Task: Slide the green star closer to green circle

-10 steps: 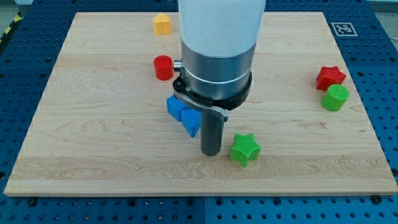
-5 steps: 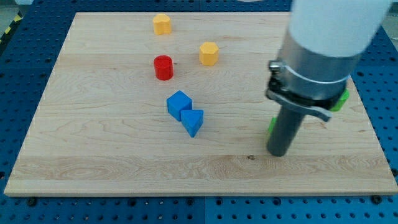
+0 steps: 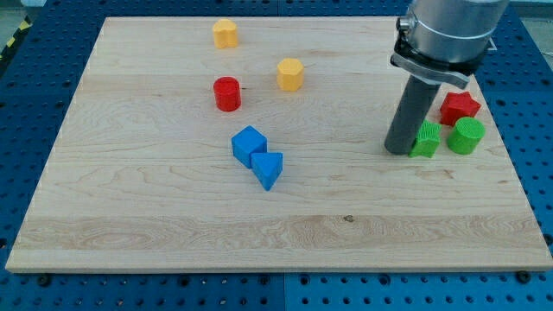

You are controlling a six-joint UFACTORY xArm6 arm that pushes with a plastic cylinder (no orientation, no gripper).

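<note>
The green star (image 3: 426, 140) lies at the view's right, just left of the green circle (image 3: 467, 136), with a small gap between them. My tip (image 3: 399, 149) rests on the board against the star's left side. The rod hides part of the star's left edge. A red star (image 3: 459, 107) sits just above the two green blocks.
A blue cube (image 3: 248, 144) and a blue triangle (image 3: 269, 168) touch near the board's middle. A red cylinder (image 3: 227, 93), a yellow hexagon (image 3: 290, 74) and another yellow block (image 3: 225, 33) lie toward the view's top. The board's right edge (image 3: 510, 155) is close to the green circle.
My tip has moved right and up across the board, pushing the green star from the lower middle to just left of the green circle. The other blocks have stayed in place.
</note>
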